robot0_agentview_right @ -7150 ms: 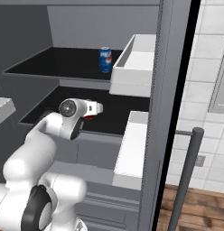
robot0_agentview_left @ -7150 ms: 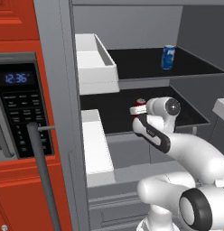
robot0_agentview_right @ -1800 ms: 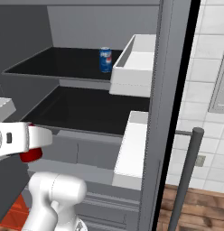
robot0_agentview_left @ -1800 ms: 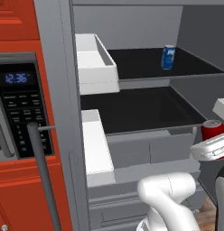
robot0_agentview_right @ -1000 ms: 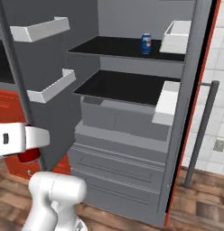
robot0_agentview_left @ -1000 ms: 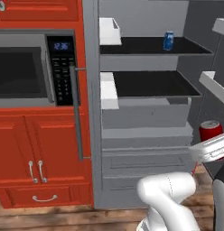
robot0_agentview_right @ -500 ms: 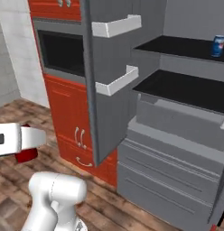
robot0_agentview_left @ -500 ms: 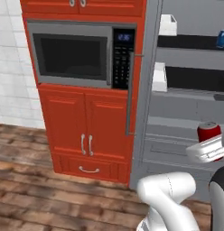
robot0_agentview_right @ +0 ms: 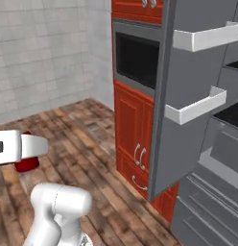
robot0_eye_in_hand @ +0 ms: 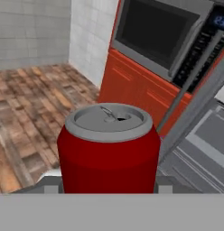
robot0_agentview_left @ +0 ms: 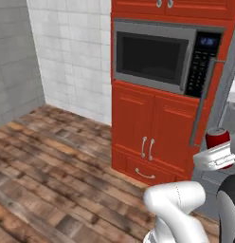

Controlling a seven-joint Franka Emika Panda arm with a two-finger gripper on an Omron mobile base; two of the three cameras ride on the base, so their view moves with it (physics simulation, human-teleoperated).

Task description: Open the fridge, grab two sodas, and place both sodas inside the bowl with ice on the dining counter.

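Base has swung left away from the fridge [robot0_agentview_right: 188, 120]: a moment ago both base views looked into the shelves, now they face the red cabinets [robot0_agentview_left: 152, 128], built-in microwave [robot0_agentview_left: 162, 57] and white tiled wall [robot0_agentview_left: 67, 57]. So the first fetch looks done and the carry toward the dining counter is under way, with counter and bowl yet to come up. Gripper [robot0_agentview_left: 218, 153] is clenched on the red soda [robot0_eye_in_hand: 108, 151], can upright, silver top up, held out at the arm's end. Fridge door stands open, white door bins [robot0_agentview_right: 197, 108] facing the room. Floor is brown wood plank [robot0_agentview_left: 48, 161].
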